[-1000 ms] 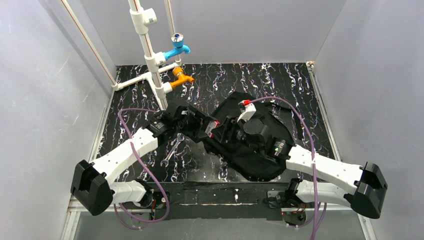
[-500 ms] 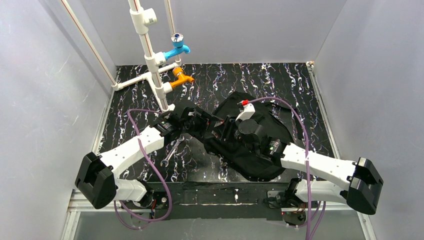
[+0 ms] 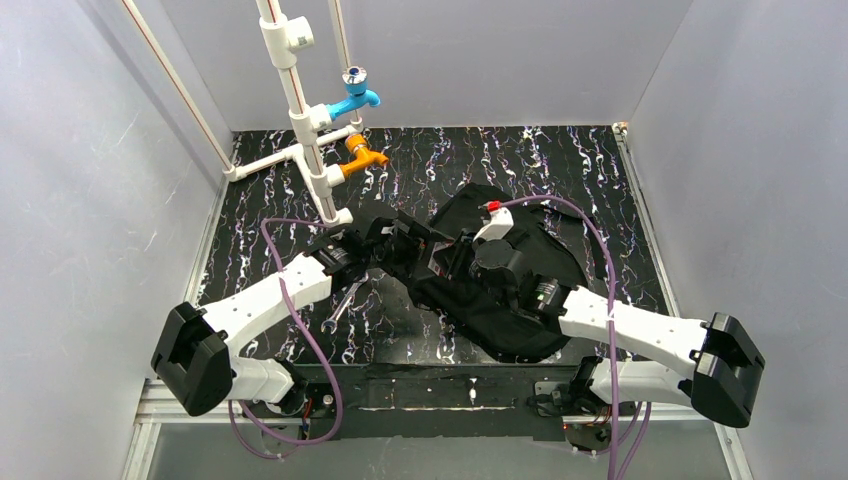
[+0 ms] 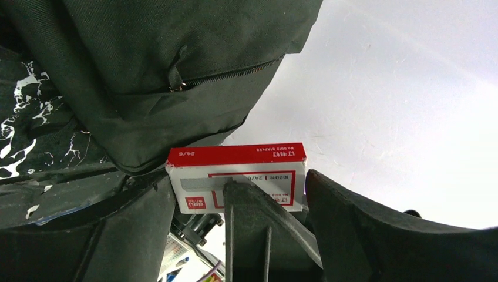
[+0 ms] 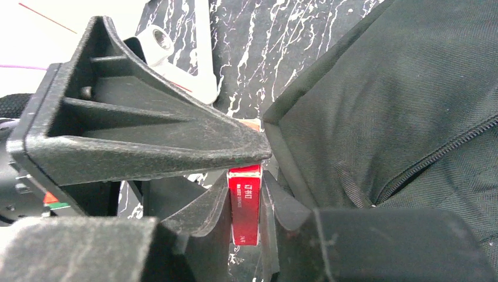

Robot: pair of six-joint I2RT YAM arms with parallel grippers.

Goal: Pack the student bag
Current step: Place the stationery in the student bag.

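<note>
Red-and-white staple box sat between both arms' jaws, the right jaws pinching it, the left jaws spread around it, just beside the black bag on the worktop, not yet packed.

Ahead of the left gripper, passage is blocked: the staples box fills the gap between its fingers, and the student bag lies directly beyond. The right gripper meets it there, fingers either side of the same box. Behind the left gripper, a wrench lies on the table. Far of it stands a pipe rack. Open surface lies beyond the bag.
</note>
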